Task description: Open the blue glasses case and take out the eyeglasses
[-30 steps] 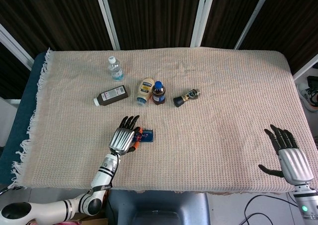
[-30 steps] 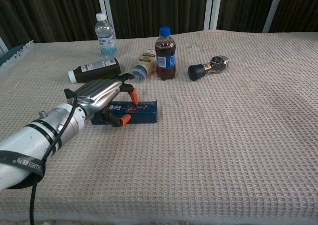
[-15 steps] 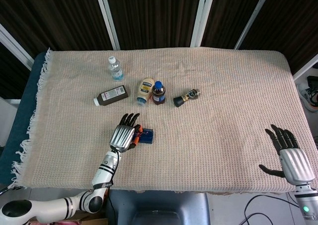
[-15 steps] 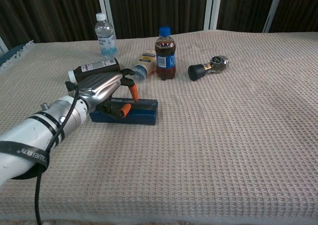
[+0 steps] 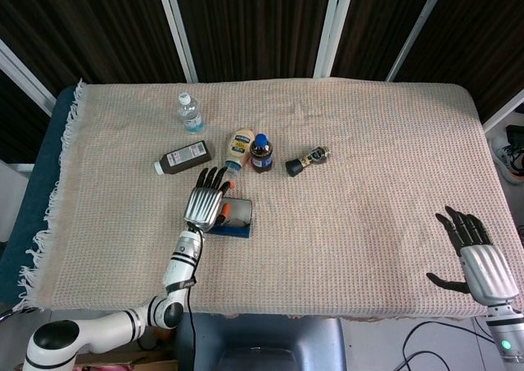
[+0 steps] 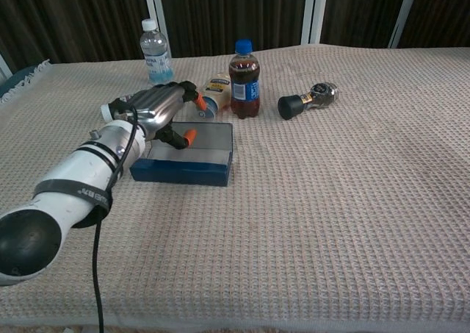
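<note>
The blue glasses case (image 5: 232,219) (image 6: 185,161) lies left of the table's middle with its lid swung up, showing a grey lining (image 6: 197,137). My left hand (image 5: 205,202) (image 6: 156,106) holds the raised lid at its left end, fingers over the far edge and the orange-tipped thumb (image 6: 189,135) on the grey inside. No eyeglasses show in either view. My right hand (image 5: 478,259) hovers at the near right edge of the table, fingers spread and holding nothing; only the head view shows it.
Behind the case stand a water bottle (image 5: 190,113) (image 6: 156,52) and a cola bottle (image 5: 261,153) (image 6: 244,81). A brown bottle (image 5: 182,158), a mayonnaise bottle (image 5: 238,148) (image 6: 214,94) and a small dark bottle (image 5: 306,160) (image 6: 308,99) lie beside them on the woven cloth (image 5: 368,183).
My left hand has moved away from me and lifted the case's lid, so the printed top has given way to the grey lining. The right hand has stayed put.
</note>
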Robot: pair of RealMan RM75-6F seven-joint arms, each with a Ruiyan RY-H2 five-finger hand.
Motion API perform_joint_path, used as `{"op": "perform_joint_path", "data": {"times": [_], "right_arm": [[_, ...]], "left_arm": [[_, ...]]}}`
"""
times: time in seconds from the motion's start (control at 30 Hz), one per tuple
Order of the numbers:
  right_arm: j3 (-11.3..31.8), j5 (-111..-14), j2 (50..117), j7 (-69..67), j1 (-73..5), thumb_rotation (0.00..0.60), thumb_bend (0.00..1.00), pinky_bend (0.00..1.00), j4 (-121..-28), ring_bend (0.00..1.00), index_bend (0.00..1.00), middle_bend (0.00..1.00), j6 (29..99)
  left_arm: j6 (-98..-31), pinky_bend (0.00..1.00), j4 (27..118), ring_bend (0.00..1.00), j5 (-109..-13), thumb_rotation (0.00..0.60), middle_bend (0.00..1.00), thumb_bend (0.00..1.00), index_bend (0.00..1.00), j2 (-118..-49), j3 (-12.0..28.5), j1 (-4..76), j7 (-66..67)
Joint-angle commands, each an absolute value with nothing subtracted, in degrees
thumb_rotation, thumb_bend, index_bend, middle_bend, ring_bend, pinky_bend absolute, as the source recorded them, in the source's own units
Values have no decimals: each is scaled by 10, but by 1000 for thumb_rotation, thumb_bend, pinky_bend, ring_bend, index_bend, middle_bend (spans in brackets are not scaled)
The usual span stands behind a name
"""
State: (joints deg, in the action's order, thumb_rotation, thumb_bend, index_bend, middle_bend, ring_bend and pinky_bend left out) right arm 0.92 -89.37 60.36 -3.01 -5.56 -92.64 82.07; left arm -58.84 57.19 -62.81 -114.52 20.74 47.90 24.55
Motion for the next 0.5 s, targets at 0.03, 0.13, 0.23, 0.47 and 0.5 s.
{"op": "perform_joint_path", "data": {"times": [0.03,0.13,0.23,0.47,0.5], "right_arm": [[9,-894,603,-30,-55,600,186,0,-926,0,0,0,821],[9,-895,604,-30,-54,600,187,0,-927,0,0,0,824],[8,-897,606,-26,-54,600,187,0,-927,0,0,0,825],[3,-905,614,-11,-55,600,187,0,-931,0,0,0,822],[2,-907,615,-8,-56,600,187,0,-931,0,0,0,821]], "left_arm": [[-596,0,536,0,-632,600,10,419,78,-1163,220,497,231],[-608,0,574,0,-640,600,4,435,142,-1138,209,481,228],[-617,0,651,0,-648,600,2,516,283,-1093,187,454,235],[-622,0,780,0,-642,600,6,688,370,-1006,138,411,284],[-621,0,791,0,-637,600,6,696,371,-998,133,407,291]]}}
